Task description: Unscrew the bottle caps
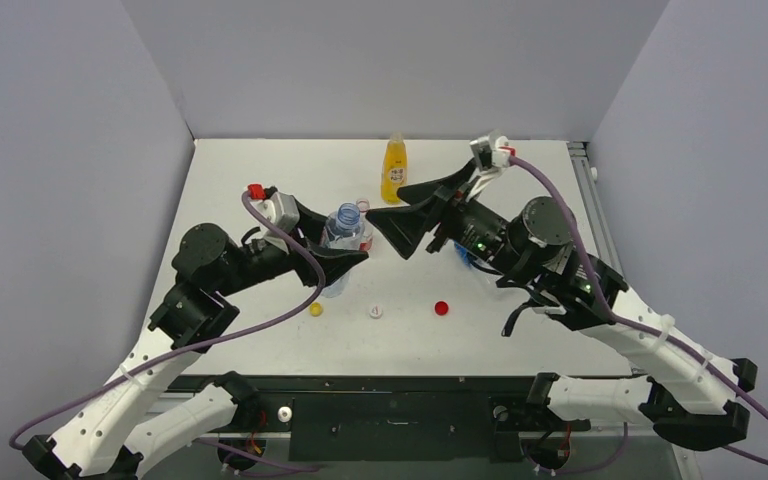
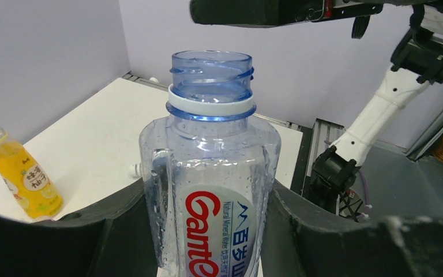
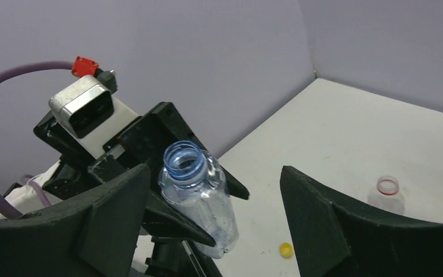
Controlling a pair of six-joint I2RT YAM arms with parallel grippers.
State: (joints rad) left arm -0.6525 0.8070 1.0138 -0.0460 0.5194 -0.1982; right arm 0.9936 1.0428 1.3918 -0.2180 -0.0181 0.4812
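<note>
**Open bottle clamped in the left tool, right tool spread wide beside it**

My left tool (image 1: pixel 340 250) is closed on the body of a clear labelled bottle (image 2: pixel 207 173), one finger (image 2: pixel 109 236) pressed to each side, and holds it upright above the worktop (image 1: pixel 290 170). The bottle's neck is bare: the threads and the white ring under them show, with no cap on. Droplets cling to the inside of its wall.

My right tool (image 3: pixel 213 173) is spread wide and grips nothing. In the top view it sits just right of the held bottle's mouth, apart from it. From the left wrist view it hangs above and beyond the open neck.

Three caps lie loose in a row on the worktop, nearer to me than both tools. The yellow cap (image 1: pixel 316 309) is on the left, near the left tool. The white cap (image 1: pixel 376 311) is in the middle and the red cap (image 1: pixel 441 308) is on the right, close to the right arm. They are well apart from each other.

The juice bottle (image 1: pixel 393 168) stands at the far side, beyond the right tool, and is filled with yellow-orange liquid. From the left wrist its neck looks uncapped.

A small clear bottle with a red neck ring (image 3: pixel 387 195) stands just beyond the held one, its mouth open. I cannot tell what it holds.
</note>
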